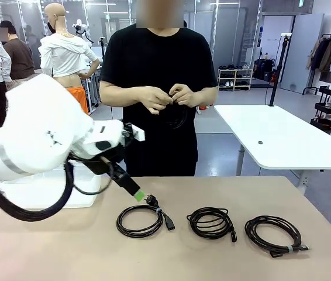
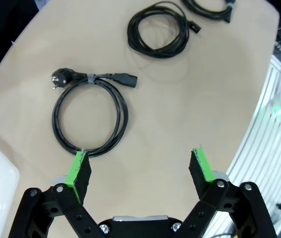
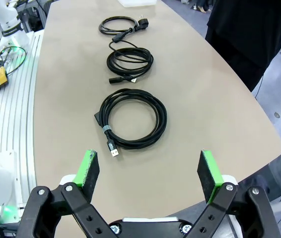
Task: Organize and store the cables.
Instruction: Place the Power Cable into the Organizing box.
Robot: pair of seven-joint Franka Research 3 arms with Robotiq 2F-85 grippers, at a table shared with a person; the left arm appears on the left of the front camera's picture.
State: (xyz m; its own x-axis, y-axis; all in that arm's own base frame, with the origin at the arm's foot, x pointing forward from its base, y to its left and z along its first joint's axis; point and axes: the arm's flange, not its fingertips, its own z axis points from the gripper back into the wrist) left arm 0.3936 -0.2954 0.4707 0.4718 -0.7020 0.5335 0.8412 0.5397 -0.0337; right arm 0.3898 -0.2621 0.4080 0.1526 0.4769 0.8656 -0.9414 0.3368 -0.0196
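On the smooth tan tabletop (image 1: 48,252), three thin black cables (image 1: 211,222) were coiled flat; left gripper (image 2: 140,166) and right gripper (image 3: 148,168) were spread wide

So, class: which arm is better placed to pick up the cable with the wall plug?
Left. The left tool is open and hovers right beside the plug cable, one pad at its loop. The right tool, also open, faces the banded cable at the other end.

This is looking like a robot lab. A white robot arm (image 1: 37,134) is hanging over a table (image 1: 66,252) at 9 o'clock.
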